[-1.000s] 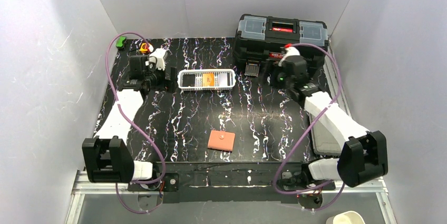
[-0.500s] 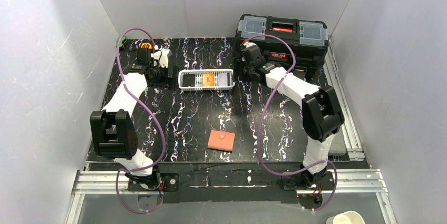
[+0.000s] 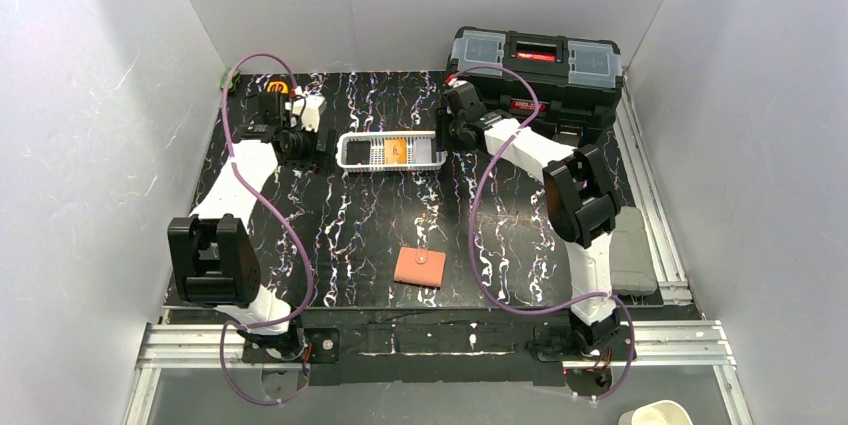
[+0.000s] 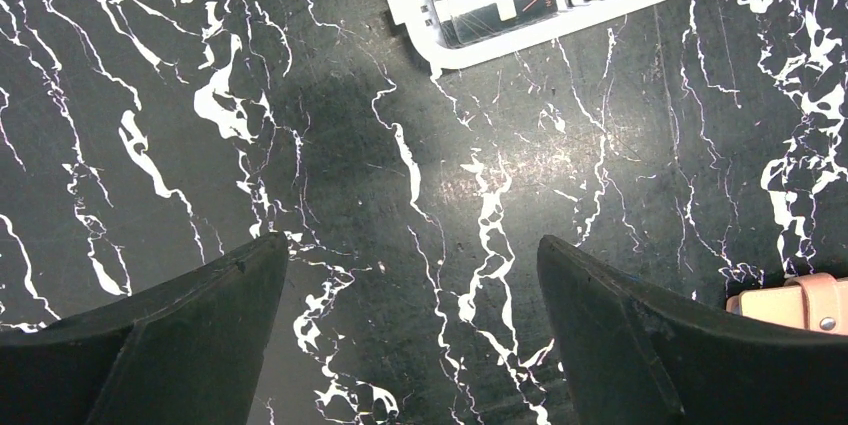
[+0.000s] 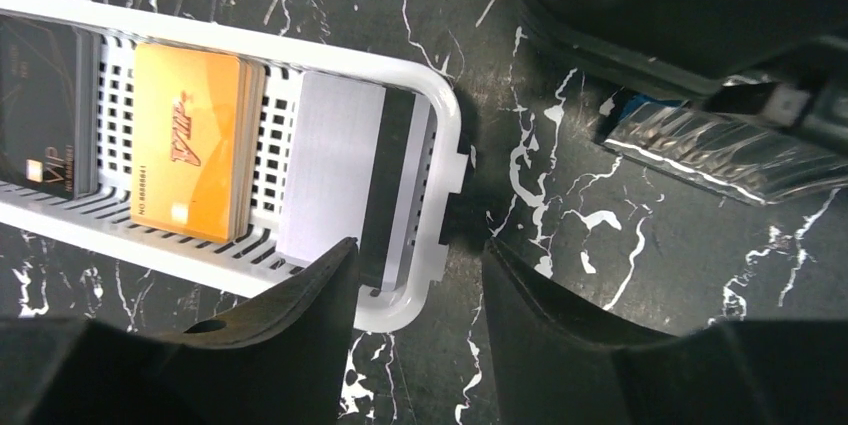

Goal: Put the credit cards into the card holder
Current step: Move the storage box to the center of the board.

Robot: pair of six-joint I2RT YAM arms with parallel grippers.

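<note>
We see the left gripper (image 4: 410, 250) spread wide and empty over bare table (image 4: 330, 145), just left of the white basket (image 4: 520, 37). The right gripper (image 5: 418, 250) has its jaws parted more narrowly, holds nothing, and hovers above the basket's right end near the toolbox (image 3: 535, 70). The cards (image 5: 190, 150) (black, orange, pale with a dark stripe) lie in the basket. The pink card holder (image 3: 420, 267) sits closed near the table's front edge, well apart from both grippers.
</note>
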